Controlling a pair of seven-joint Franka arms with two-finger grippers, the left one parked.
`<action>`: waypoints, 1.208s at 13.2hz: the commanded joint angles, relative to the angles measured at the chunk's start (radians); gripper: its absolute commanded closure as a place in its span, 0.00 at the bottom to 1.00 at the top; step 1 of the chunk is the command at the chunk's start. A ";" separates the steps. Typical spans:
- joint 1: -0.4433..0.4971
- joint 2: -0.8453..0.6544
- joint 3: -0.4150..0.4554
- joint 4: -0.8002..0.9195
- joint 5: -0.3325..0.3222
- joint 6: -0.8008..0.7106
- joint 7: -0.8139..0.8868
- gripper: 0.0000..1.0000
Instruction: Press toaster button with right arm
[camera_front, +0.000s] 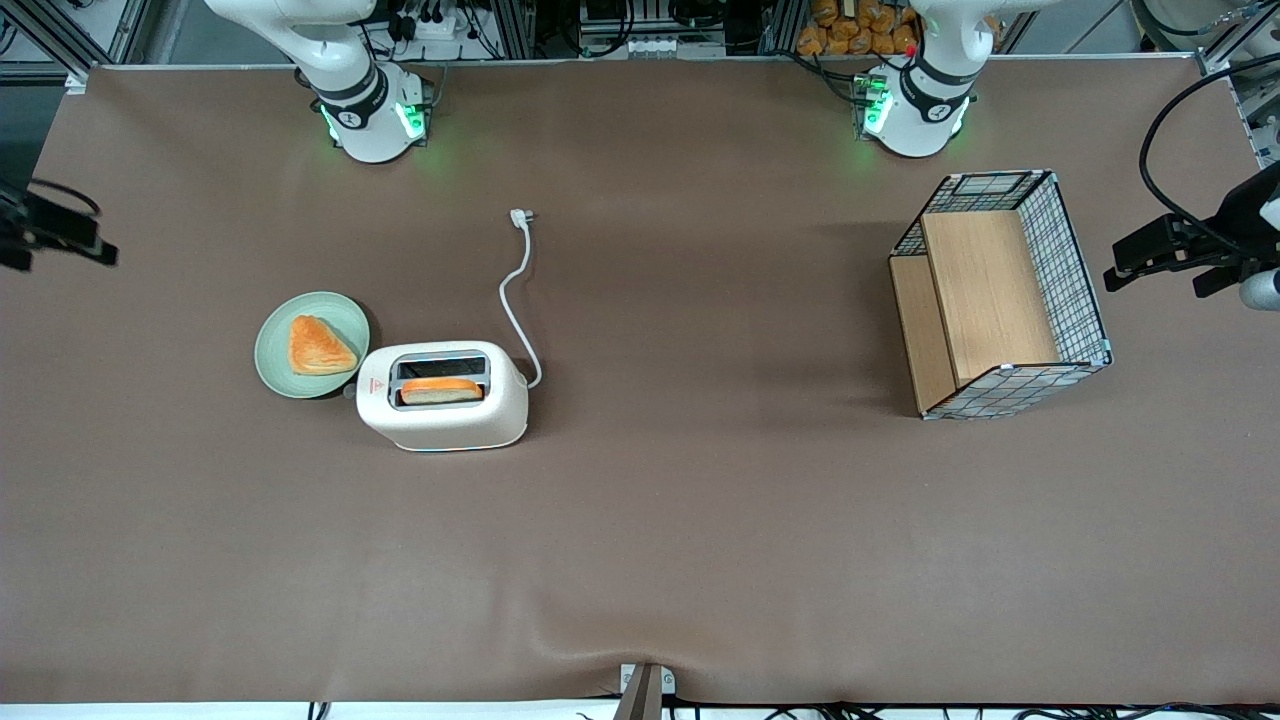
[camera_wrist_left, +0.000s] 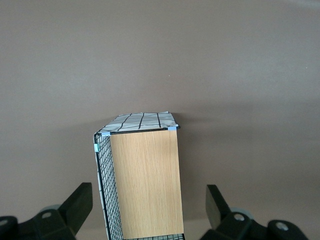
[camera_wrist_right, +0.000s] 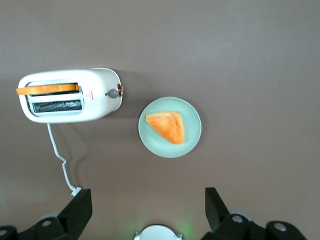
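Note:
The cream-white toaster (camera_front: 443, 396) (camera_wrist_right: 70, 96) stands on the brown table with a slice of toast (camera_front: 441, 390) in the slot nearer the front camera. Its red mark (camera_wrist_right: 90, 94) sits on top at the narrow end facing the plate. The button (camera_wrist_right: 120, 91) is a small tab sticking out of that end, beside a grey knob. My right arm's gripper (camera_front: 55, 238) (camera_wrist_right: 146, 210) hangs high above the table, at the working arm's end and well away from the toaster. It is open, with nothing between its fingers (camera_wrist_right: 77, 210).
A pale green plate (camera_front: 275, 360) with a triangular pastry (camera_front: 318, 346) lies right beside the toaster's button end. The white cord (camera_front: 515, 290) runs from the toaster to its plug (camera_front: 520, 215). A wire basket (camera_front: 1085, 300) with a wooden shelf stands toward the parked arm's end.

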 joint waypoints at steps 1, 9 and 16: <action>-0.001 -0.121 0.013 -0.140 -0.049 0.014 0.058 0.00; 0.013 -0.118 0.015 -0.128 -0.056 0.017 0.126 0.00; 0.022 -0.115 0.015 -0.122 -0.057 0.040 0.123 0.00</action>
